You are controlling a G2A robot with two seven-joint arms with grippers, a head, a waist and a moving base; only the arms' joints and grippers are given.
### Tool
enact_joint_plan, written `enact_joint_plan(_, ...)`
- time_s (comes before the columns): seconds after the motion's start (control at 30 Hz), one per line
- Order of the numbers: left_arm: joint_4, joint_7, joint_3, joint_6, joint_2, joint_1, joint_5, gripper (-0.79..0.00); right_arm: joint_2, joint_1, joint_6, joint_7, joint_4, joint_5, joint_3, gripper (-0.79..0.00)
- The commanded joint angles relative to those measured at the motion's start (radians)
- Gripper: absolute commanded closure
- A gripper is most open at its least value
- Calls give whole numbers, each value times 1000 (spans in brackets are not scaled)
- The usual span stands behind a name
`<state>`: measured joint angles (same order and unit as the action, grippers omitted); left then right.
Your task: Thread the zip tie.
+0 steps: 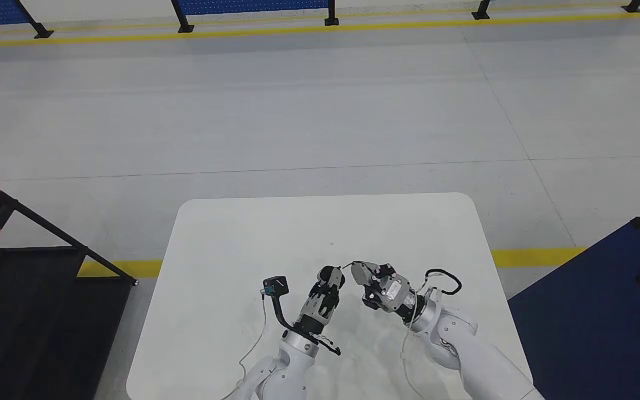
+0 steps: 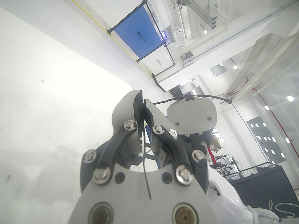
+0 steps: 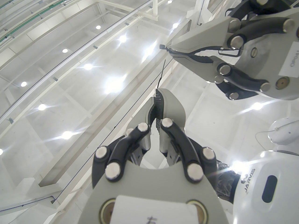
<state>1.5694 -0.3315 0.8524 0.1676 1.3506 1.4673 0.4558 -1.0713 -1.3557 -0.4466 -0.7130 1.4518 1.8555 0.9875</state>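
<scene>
A thin black zip tie (image 1: 350, 264) arcs between my two grippers above the white table (image 1: 250, 240). My left gripper (image 2: 143, 103) is shut on it, and a length of strap (image 2: 146, 164) trails back between its fingers. From the right wrist view, the tie's small head (image 3: 161, 46) pokes out just past the left gripper (image 3: 174, 52). My right gripper (image 3: 157, 94) is shut on the strap, with the thin tail (image 3: 161, 73) sticking out toward that head, a short gap away. In the top view the left gripper (image 1: 333, 277) and right gripper (image 1: 362, 272) nearly meet.
Both grippers hang over the near middle of the table. A black-framed stand (image 1: 50, 240) sits beside the table's left side and a dark blue panel (image 1: 590, 310) at the right. Pale floor with yellow lines lies beyond.
</scene>
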Motion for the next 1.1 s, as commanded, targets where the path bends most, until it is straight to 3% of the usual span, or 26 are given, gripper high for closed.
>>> enact_joint_plan(0.0,0,0,0,0,0,0,0,0,-3,-2,0,1,0,-2,3,0)
enact_joint_plan(1.07,0,0,0,0,0,0,0,0,-45,-7,-24,16,-23,-40,43,0)
